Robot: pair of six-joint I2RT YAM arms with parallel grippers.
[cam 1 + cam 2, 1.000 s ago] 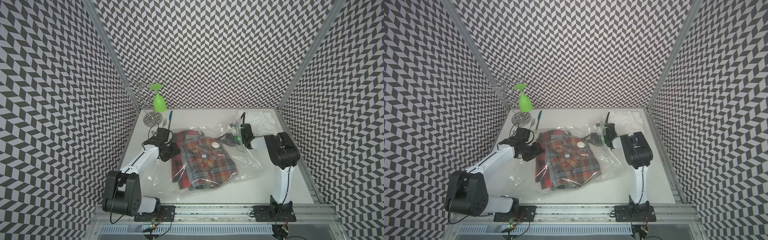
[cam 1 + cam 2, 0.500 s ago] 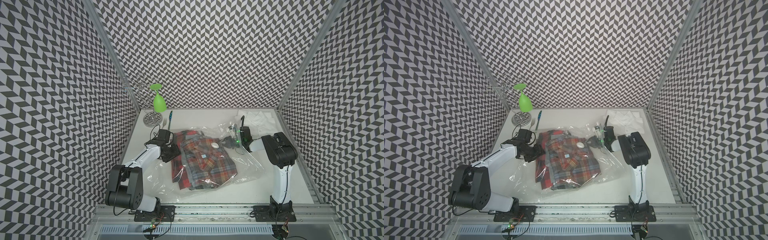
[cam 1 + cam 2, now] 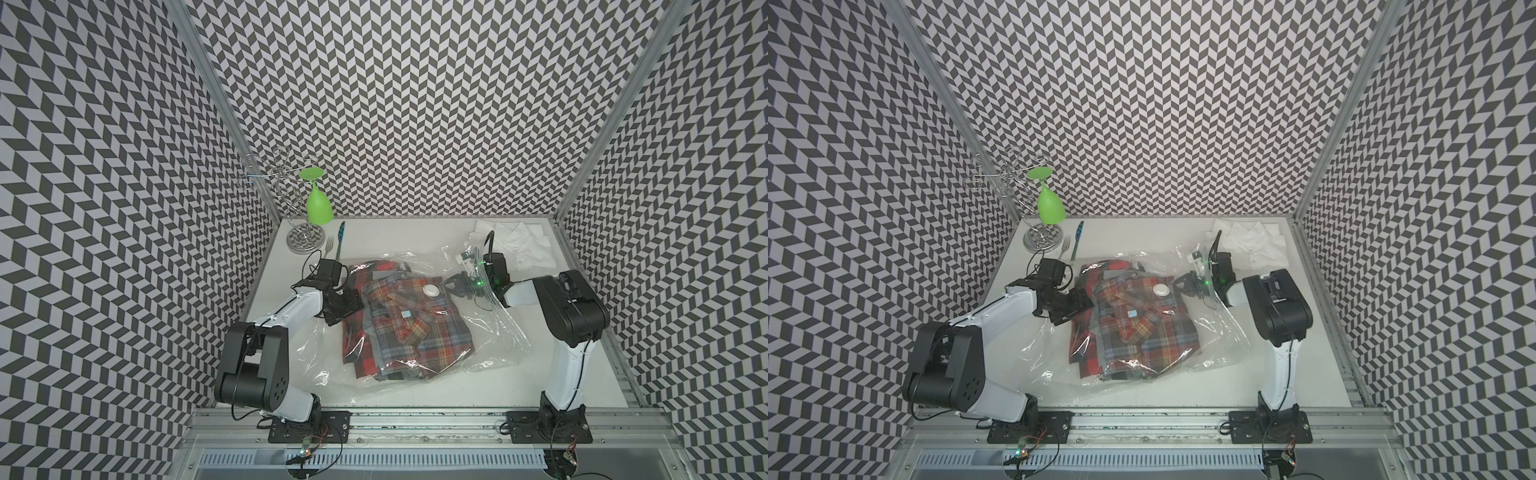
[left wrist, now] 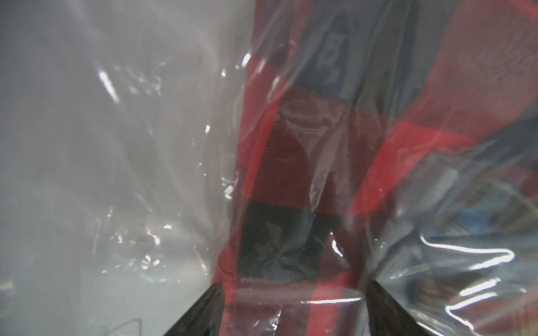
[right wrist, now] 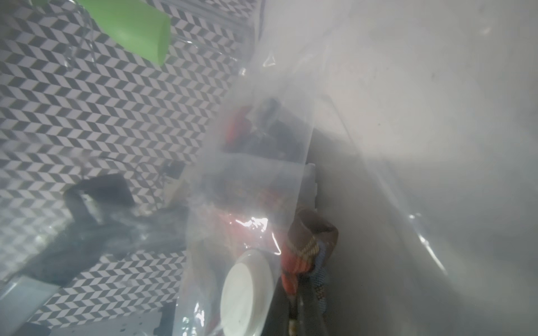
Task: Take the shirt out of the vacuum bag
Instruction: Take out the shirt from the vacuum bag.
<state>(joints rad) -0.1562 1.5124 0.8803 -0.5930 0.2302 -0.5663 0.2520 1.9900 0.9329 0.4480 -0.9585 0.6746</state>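
Observation:
The clear vacuum bag (image 3: 494, 332) lies mid-table in both top views, its white valve cap (image 3: 431, 291) facing up. Folded plaid shirts (image 3: 407, 328) fill it. My right gripper (image 3: 451, 286) sits under the loose plastic at the bag's right side, just right of the cap. In the right wrist view it (image 5: 294, 291) is shut on a roll of plaid shirt fabric (image 5: 308, 247), beside the cap (image 5: 247, 293). My left gripper (image 3: 351, 305) is at the bag's left edge. It (image 4: 294, 291) is open in the left wrist view, with bag film and red plaid between its fingers (image 4: 203, 314).
A wire rack (image 3: 305, 241) holding a green glass (image 3: 319, 203) stands at the back left, with a fork (image 3: 329, 245) and a blue utensil (image 3: 340, 237) beside it. A folded white shirt (image 3: 519, 245) lies at the back right.
My right gripper has stayed in about the same place under the plastic, and closed on shirt fabric. My left gripper's jaws have widened, and the left arm's elbow has folded back.

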